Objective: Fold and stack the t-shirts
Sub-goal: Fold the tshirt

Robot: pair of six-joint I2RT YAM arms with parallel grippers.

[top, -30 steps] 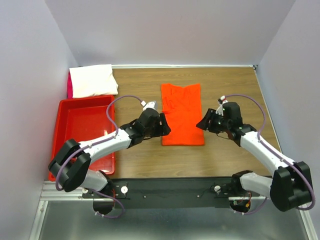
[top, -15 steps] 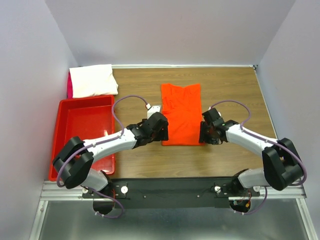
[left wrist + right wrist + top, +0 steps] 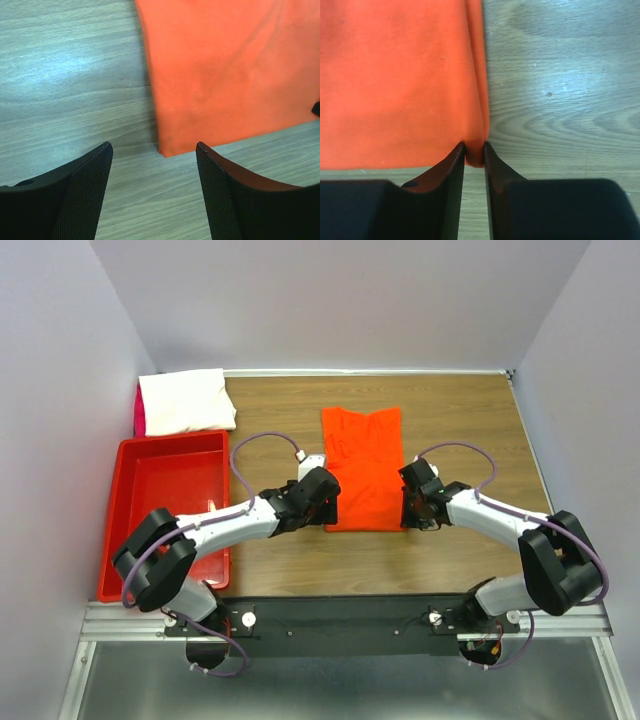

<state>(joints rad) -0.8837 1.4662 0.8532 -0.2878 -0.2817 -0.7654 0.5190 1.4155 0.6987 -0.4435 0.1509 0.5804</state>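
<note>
Pinches the near right corner of the orange-red t-shirt (image 3: 365,465), flat on the table (image 3: 470,410), in the closed right hand (image 3: 474,150), with the wide-open left hand (image 3: 152,147) poised at its left corner, likely for folding.

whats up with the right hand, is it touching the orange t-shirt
Touching. The right wrist view shows the right hand closed on the near corner of the orange t-shirt, with the cloth edge pinched between its two fingers.
</note>
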